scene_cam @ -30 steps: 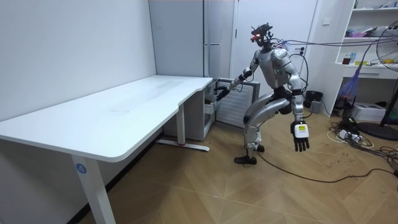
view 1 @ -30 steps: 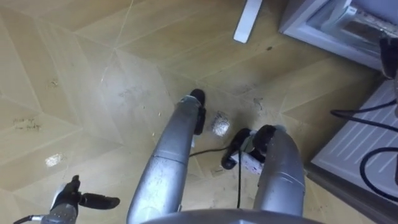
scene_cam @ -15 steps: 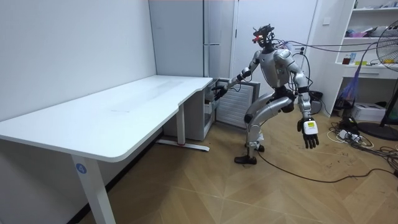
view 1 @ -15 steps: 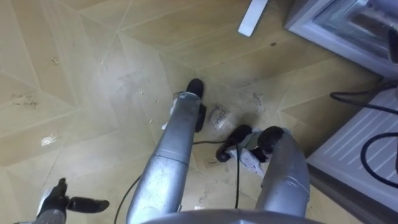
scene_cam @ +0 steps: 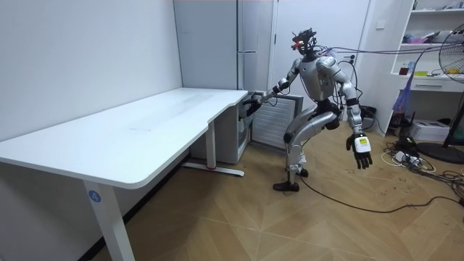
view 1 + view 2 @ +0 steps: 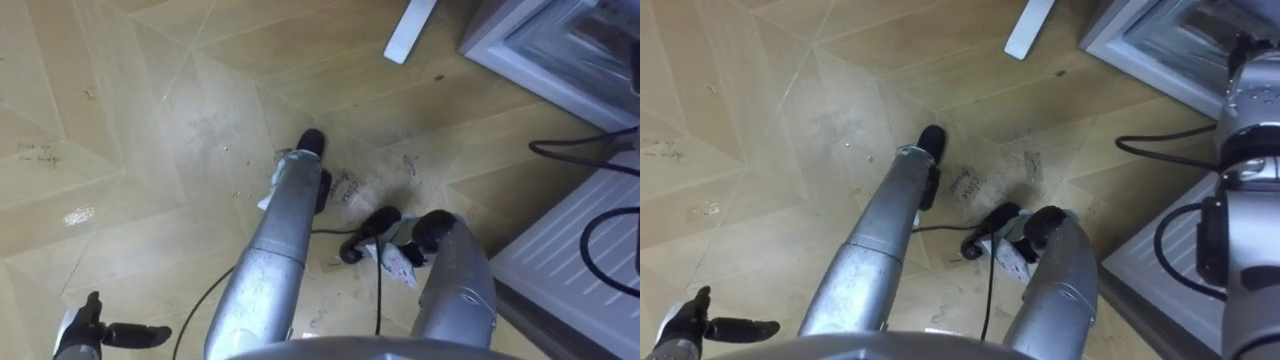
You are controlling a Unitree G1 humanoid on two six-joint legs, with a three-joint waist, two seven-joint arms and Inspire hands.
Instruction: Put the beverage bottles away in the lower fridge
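Observation:
The lower fridge (image 6: 545, 40) stands open at the top right of the eye views, and its white ribbed door (image 6: 575, 240) is swung out beside my right leg. My right arm (image 6: 1245, 110) stretches to the fridge's opening. In the room view my right hand (image 5: 251, 106) is a dark shape at that opening, between the desk's end and the door (image 5: 279, 123). My left hand (image 6: 92, 330) hangs out to my side over the floor, open with straight fingers and holding nothing; its back also shows in the room view (image 5: 360, 148). I see no drink in these views.
A long white desk (image 5: 145, 123) fills the room view's left, and its white foot (image 6: 410, 28) lies on the floor near the fridge. Shelves (image 5: 435, 43) and a fan (image 5: 457, 87) stand on the room view's right. Cables and a power strip (image 5: 402, 156) lie on the wooden floor.
My left hand has swung up and outward from my body. My right hand has reached a little further toward the fridge opening. The eye views have shifted slightly as I moved.

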